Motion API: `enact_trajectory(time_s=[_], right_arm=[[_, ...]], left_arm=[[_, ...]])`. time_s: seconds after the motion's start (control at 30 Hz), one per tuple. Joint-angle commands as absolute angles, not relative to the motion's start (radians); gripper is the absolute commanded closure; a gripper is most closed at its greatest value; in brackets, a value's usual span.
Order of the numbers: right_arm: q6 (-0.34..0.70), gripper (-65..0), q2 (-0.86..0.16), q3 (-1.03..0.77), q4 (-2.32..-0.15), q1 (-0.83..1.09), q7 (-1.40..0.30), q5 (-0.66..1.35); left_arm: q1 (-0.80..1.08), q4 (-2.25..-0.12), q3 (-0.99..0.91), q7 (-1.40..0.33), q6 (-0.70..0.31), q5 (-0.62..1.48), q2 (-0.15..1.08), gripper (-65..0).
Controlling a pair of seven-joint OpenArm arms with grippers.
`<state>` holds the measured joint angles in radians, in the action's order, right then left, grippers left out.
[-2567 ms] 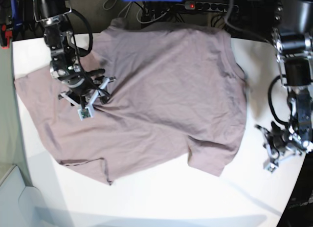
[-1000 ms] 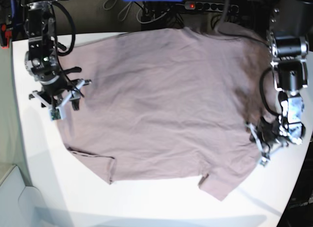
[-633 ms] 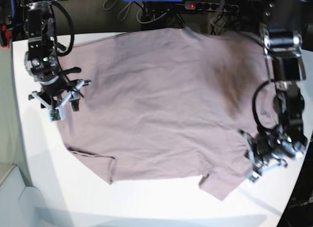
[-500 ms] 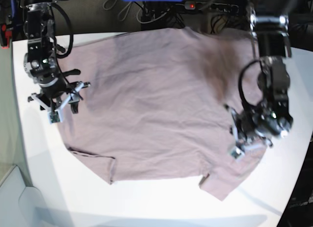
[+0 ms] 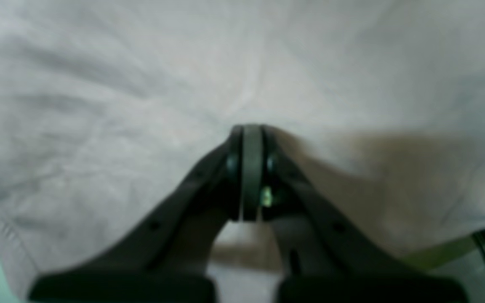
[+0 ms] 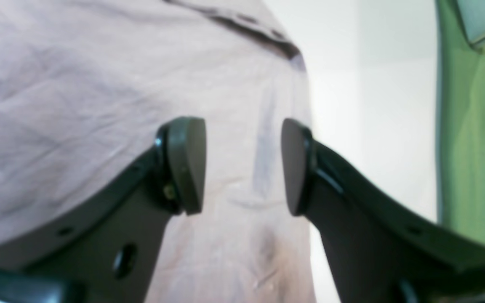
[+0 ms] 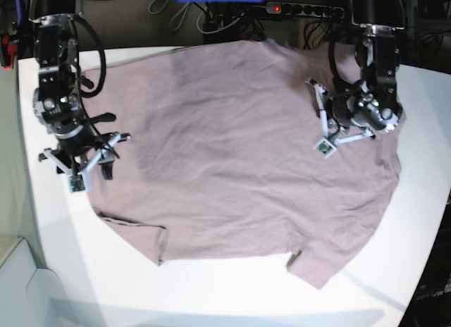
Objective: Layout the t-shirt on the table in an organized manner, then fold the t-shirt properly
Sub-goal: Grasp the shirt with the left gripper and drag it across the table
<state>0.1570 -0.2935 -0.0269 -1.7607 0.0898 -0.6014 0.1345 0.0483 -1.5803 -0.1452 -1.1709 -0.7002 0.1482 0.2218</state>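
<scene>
T-shirt [image 7: 239, 158] spread on table [image 7: 211, 292], long axis across. Left gripper [image 7: 337, 126] pressed together over collar-side cloth; right gripper [image 7: 79, 165] spread at hem edge.

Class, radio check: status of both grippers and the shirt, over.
Left gripper shut, over the t-shirt. Right gripper open, empty, at shirt's edge. Shirt spread on the table, wrinkled. Nothing blocking.

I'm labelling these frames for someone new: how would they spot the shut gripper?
Start at the white table with the t-shirt spread across it. Two arms reach over it; on the base view's right, the left gripper hangs over the cloth, pinched shut, unlike the right gripper, open at the opposite edge.
</scene>
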Motion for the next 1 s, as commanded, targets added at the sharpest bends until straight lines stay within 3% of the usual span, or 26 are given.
enact_trajectory(time_s=[0.0,0.27,0.57,0.83,0.97], right_arm=[[0.143,-26.3,-0.303,-0.031,-1.778,0.077,-0.576,0.134],[0.143,-26.3,-0.305,-0.038,-1.776,0.11,-0.576,0.134],[0.143,-26.1,-0.309,-0.039,-1.776,0.168,-0.576,0.134],[0.143,-26.0,-0.3,-0.031,-1.776,0.171,-0.584,0.134],[0.143,-26.2,-0.271,-0.031,-1.776,0.168,-0.584,0.134]], left_arm=[[0.027,-1.56,-0.147,-1.147,-0.698,0.142,0.229,-0.4],[-0.134,-1.141,-0.147,-0.874,-0.698,0.071,0.251,-0.4],[-0.53,-0.661,-0.147,-0.599,-0.698,-0.079,0.298,-0.4],[-0.679,-0.644,-0.148,-0.613,-0.698,-0.085,0.36,-0.4],[-0.647,-0.868,-0.162,-0.777,-0.698,-0.039,0.361,-0.4]])
